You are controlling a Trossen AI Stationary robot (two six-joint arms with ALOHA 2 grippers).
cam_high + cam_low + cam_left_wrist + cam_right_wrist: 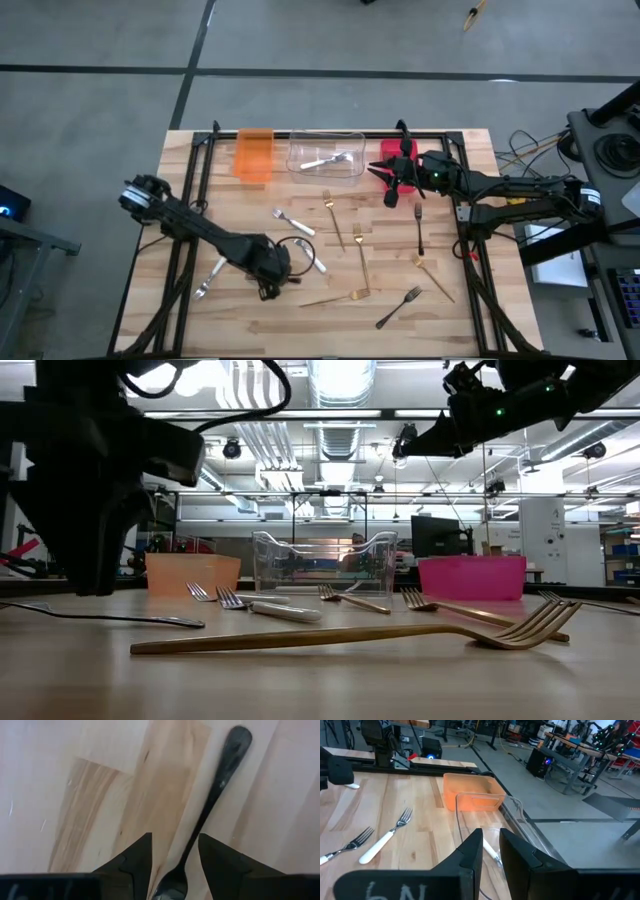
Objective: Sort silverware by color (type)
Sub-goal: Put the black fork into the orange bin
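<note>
Black utensil [215,795] lies on the table [75,795] between the left gripper's [175,857] spread jaws, handle running ahead of them; right gripper [491,851] hangs over the bin row [470,792], jaws nearly together.

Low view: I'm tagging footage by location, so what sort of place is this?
Probably a robotics lab or workshop: ceiling ducts run overhead, metal racks and a monitor stand beyond the wooden table.

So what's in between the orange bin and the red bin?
The clear bin, with a white-handled utensil inside. The high view shows it sitting between the orange bin and red bin.
</note>
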